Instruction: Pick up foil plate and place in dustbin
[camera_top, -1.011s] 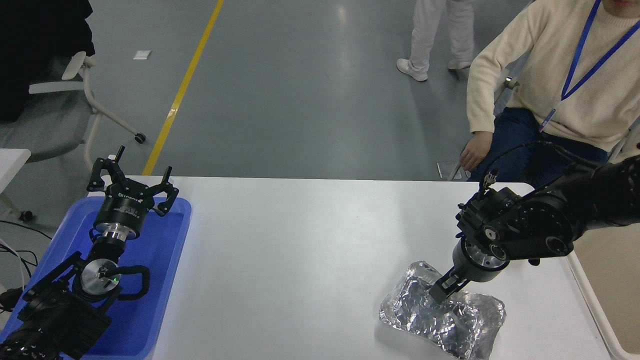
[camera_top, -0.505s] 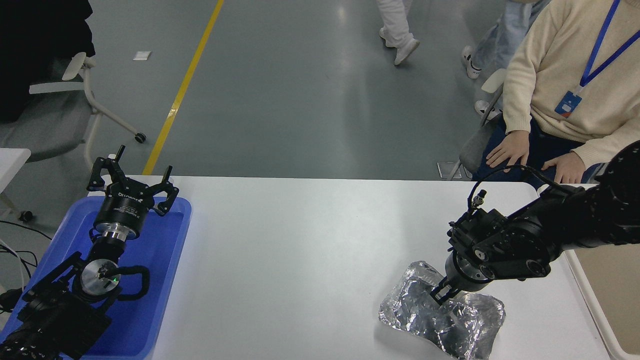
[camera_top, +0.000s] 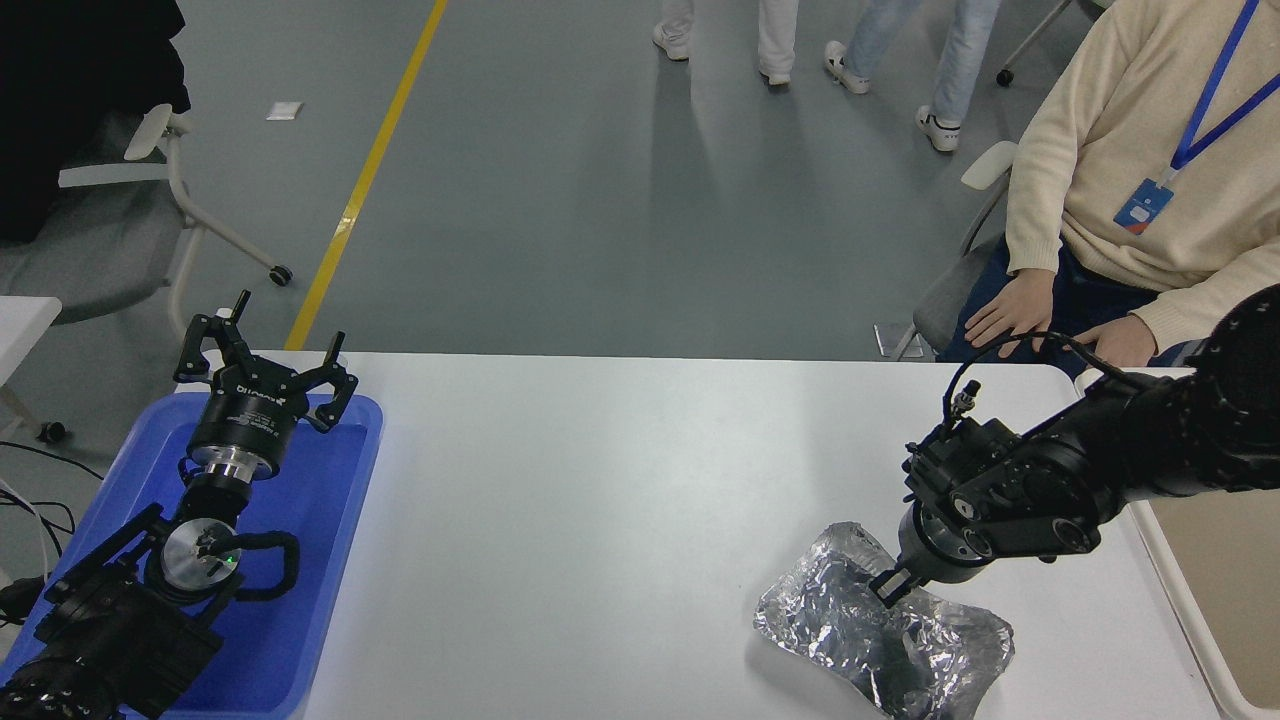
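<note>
The foil plate (camera_top: 885, 640) lies crumpled at the table's (camera_top: 620, 500) near right, and the right gripper (camera_top: 893, 586) presses down into its far rim, fingers pinched on the foil. Just right, the dustbin (camera_top: 1225, 570) shows at the table's edge. Farther left, the left gripper (camera_top: 262, 372) hangs spread wide over the blue tray (camera_top: 330, 520); a person (camera_top: 1150, 180) sits beyond.

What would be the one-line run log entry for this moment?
right hand: down on foil plate, grasp unclear | foil plate: on table | dustbin: right edge | left hand: open, over blue tray
</note>
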